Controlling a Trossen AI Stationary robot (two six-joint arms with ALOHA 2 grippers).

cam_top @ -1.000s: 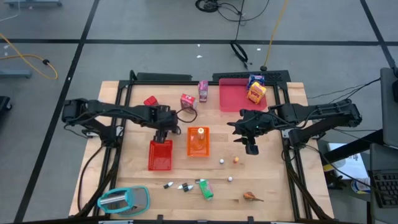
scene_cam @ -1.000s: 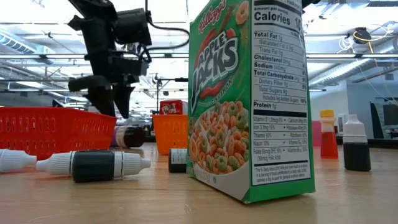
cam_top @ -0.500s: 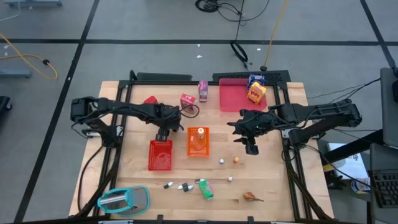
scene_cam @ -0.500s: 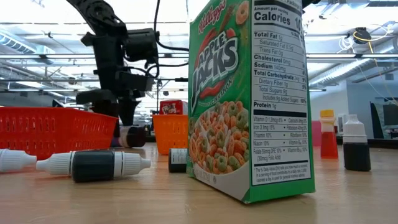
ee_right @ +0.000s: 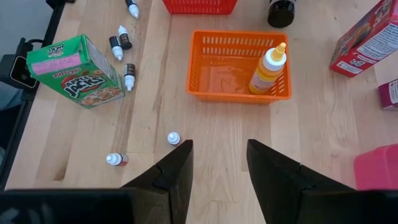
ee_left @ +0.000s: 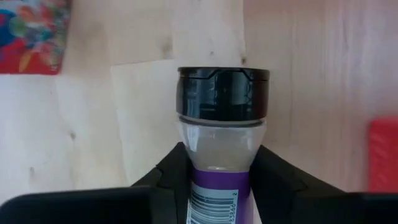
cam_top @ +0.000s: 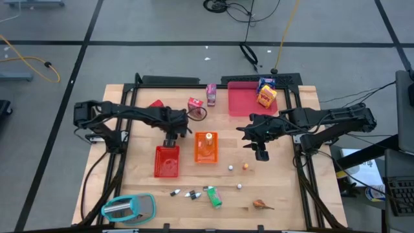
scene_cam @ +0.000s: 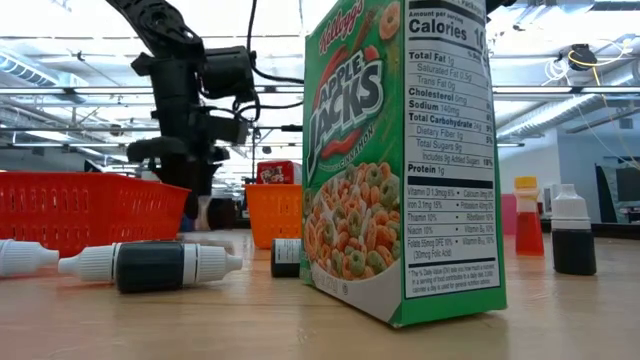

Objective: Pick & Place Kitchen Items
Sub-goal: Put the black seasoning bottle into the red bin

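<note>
The left arm reaches from the tabletop's point(cam_top: 284, 188) left edge toward the middle, its left claw point(cam_top: 171, 138) pointing down just above the far end of the red bin point(cam_top: 166, 161); in the left wrist view its two fingers point(ee_left: 169, 180) are closing on a small clear bottle point(ee_left: 221, 143) with a black cap and purple label, lying on the bare wood. The right arm stretches in from the right edge, its right claw point(cam_top: 261, 153) hanging over open wood right of the orange bin point(cam_top: 206, 147), its fingers point(ee_right: 180, 165) apart with nothing between them. Two bins sit side by side near the centre: the red one, and the orange one holding one yellow squeeze bottle point(ee_right: 268, 66). One flat pink tray point(cam_top: 244, 99) at the far side carries two cartons, a blue one point(cam_top: 266, 83) and a yellow one point(cam_top: 266, 96). Left of the tray stand a pink carton point(cam_top: 211, 94) and a red carton point(cam_top: 195, 105), with another red item point(cam_top: 156, 105) farther left. Near the front lie one green Apple Jacks box point(ee_right: 76, 71), four small dark dropper bottles point(ee_right: 118, 43) beside it, and three tiny bottles point(ee_right: 173, 138) closer to the right claw. A teal-rimmed oval object point(cam_top: 129, 207) sits at the front left corner.
</note>
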